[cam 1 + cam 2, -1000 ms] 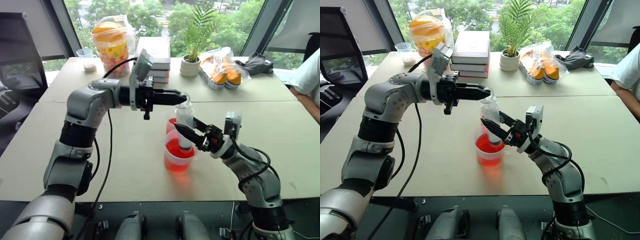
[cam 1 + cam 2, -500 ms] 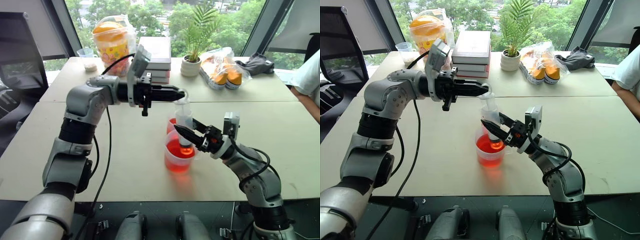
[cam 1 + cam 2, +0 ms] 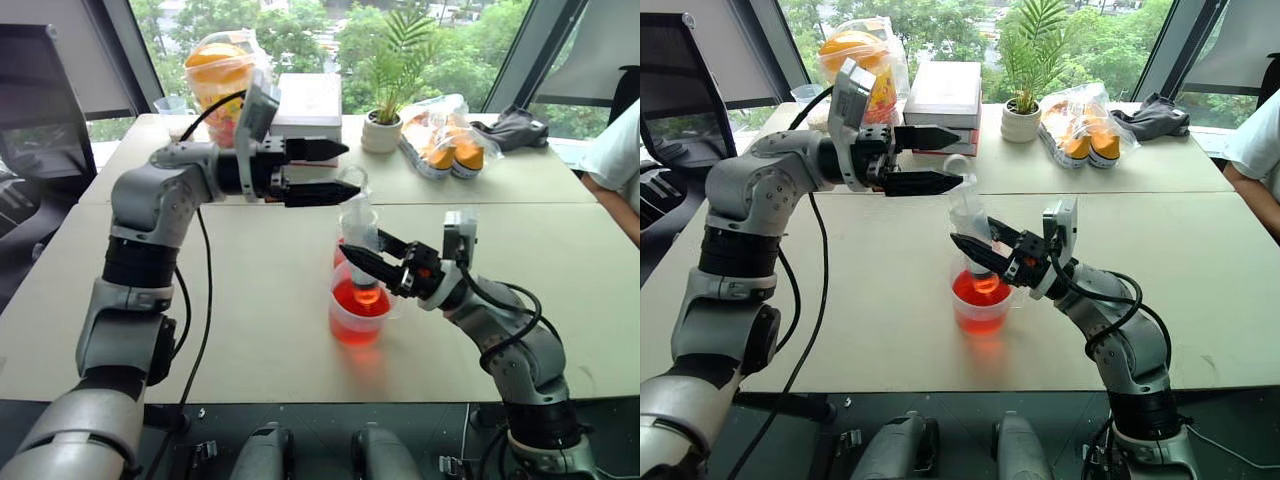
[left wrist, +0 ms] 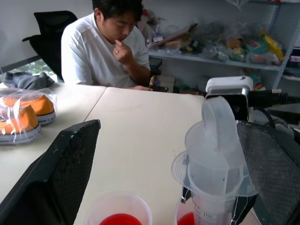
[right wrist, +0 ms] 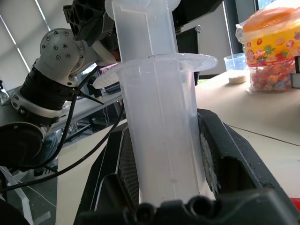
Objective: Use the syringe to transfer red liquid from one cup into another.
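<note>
Our right gripper (image 3: 352, 256) has its fingers clamped on the barrel of the syringe (image 3: 360, 238), holding it roughly upright with its tip dipped into the red liquid (image 3: 358, 300) of the wide cup (image 3: 357, 318). The barrel looks clear and empty but for a little red liquid at its lower end, as far as we can tell. Our left gripper (image 3: 330, 171) hovers level beside the plunger top, its fingers (image 3: 318, 150) spread wide, one above and one below, touching nothing that we can see. Behind the wide cup stands the narrow cup (image 3: 341, 252), also holding some red, both on the pale bench (image 3: 250, 310).

The risks we see: if the left fingers close off-centre on the plunger ring, they may tilt the syringe in the right grip. A crooked pull could lift the tip clear of the liquid and draw air, or nudge the wide cup and spill it onto the bench.
</note>
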Controlling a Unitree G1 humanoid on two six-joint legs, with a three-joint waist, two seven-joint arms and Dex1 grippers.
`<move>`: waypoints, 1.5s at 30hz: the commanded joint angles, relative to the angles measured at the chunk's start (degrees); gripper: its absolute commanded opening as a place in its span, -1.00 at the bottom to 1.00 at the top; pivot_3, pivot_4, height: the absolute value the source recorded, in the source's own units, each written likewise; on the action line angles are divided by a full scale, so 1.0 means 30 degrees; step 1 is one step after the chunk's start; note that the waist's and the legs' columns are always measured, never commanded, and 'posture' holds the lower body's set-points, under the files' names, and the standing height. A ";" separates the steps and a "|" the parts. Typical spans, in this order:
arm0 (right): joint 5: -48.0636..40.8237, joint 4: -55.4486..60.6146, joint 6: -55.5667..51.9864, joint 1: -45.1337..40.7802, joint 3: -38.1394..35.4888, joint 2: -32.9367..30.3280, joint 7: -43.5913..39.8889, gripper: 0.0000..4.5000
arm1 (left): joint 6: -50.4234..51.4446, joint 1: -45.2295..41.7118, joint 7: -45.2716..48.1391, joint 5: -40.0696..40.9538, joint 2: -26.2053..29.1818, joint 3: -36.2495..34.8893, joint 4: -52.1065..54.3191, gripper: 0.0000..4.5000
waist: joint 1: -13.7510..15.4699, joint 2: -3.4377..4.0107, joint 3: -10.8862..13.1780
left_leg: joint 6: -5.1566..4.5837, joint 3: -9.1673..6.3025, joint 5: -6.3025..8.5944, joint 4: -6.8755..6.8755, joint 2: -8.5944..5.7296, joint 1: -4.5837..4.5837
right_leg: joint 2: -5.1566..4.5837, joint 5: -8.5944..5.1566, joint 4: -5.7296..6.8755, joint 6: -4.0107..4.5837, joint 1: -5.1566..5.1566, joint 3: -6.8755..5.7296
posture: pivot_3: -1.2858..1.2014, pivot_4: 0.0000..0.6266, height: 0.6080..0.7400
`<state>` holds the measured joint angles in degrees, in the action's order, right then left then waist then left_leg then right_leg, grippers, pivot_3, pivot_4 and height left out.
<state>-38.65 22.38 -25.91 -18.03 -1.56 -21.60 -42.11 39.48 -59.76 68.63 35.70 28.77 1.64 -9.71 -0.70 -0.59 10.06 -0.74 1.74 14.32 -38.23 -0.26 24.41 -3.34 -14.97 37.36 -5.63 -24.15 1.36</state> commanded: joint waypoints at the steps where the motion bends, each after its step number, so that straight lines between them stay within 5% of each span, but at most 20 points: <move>1: -0.1149 0.1256 -0.0144 -0.0943 -0.1036 -0.0160 0.0500 -0.37 | -0.0004 0.0456 -0.0047 0.0060 0.0671 -0.0629 0.0778 0.99 | -0.0003 0.0000 0.0000 | 0.0000 0.0001 0.0000 0.0000 0.0001 0.0000 | 0.0001 0.0000 0.0000 0.0000 -0.0002 0.0001 | 0.03 -0.52 1.00; 8: -0.2795 -0.0171 -0.1033 -0.4778 -0.2349 -0.0199 0.1588 -0.37 | 0.0102 0.1656 -0.0303 0.0015 0.1996 -0.1070 0.1229 0.99 | -0.0063 0.0000 0.0000 | 0.0001 0.0007 -0.0001 0.0000 0.0002 0.0000 | -0.0008 0.0000 0.0014 0.0000 -0.0014 0.0007 | 0.03 -0.52 1.00; 13: -0.0824 -0.4874 0.1300 -0.7933 -0.2061 -0.0012 -0.0111 -0.37 | 0.0066 0.1817 -0.0623 0.0101 0.2014 -0.1053 0.1511 0.99 | 0.0035 -0.0003 -0.0002 | 0.0002 0.0002 -0.0001 0.0001 0.0000 0.0001 | -0.0009 0.0001 0.0008 0.0001 -0.0008 -0.0008 | 0.03 -0.52 1.00; 22: 0.2781 -1.1506 0.6834 -0.7926 -0.0955 0.1455 -0.2830 -0.37 | -0.0701 0.1362 -0.1028 -0.0297 0.1835 -0.0970 0.1120 0.99 | -0.0069 0.0000 0.0000 | 0.0002 0.0016 -0.0001 0.0024 -0.0003 0.0010 | -0.0009 0.0001 -0.0013 0.0000 -0.0024 -0.0003 | 0.03 -0.52 1.00; 35: 0.3762 -1.1686 0.7726 -0.7123 -0.0845 0.2071 -0.2603 -0.37 | -0.4618 -0.3893 -0.2050 -0.3078 -0.2654 -0.0217 -0.6268 0.99 | -0.0081 0.0000 0.0000 | 0.0009 0.0019 -0.0005 0.0018 -0.0005 0.0014 | -0.0003 0.0003 -0.0009 -0.0004 -0.0027 -0.0007 | 0.03 -0.52 1.00; 38: 0.3852 -1.1539 0.7706 -0.7062 -0.0767 0.2082 -0.2590 -0.37 | -0.4994 -0.4368 -0.1796 -0.3277 -0.3151 -0.0364 -0.7211 0.61 | -0.0114 0.0001 0.0001 | 0.0009 0.0023 -0.0005 0.0027 0.0003 0.0013 | 0.0006 0.0003 -0.0009 -0.0004 -0.0038 -0.0001 | 0.03 -0.52 1.00; 45: 0.4035 -1.1446 0.7720 -0.7010 -0.0643 0.2197 -0.2643 -0.37 | -0.5242 -0.4568 -0.1316 -0.3470 -0.3447 -0.0487 -0.7657 -0.86 | -0.0074 0.0001 0.0001 | 0.0009 0.0026 -0.0005 0.0028 0.0000 0.0015 | 0.0003 0.0003 -0.0008 -0.0004 -0.0040 0.0004 | 0.03 -0.52 1.00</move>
<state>-26.03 -15.30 -3.97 -38.36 -3.25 -15.18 -49.79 25.21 -71.89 64.54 25.57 18.25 1.24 -33.52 -0.92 -0.59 10.06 -0.71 1.82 14.30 -38.15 -0.26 24.45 -3.34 -14.96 37.33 -5.64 -24.26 1.37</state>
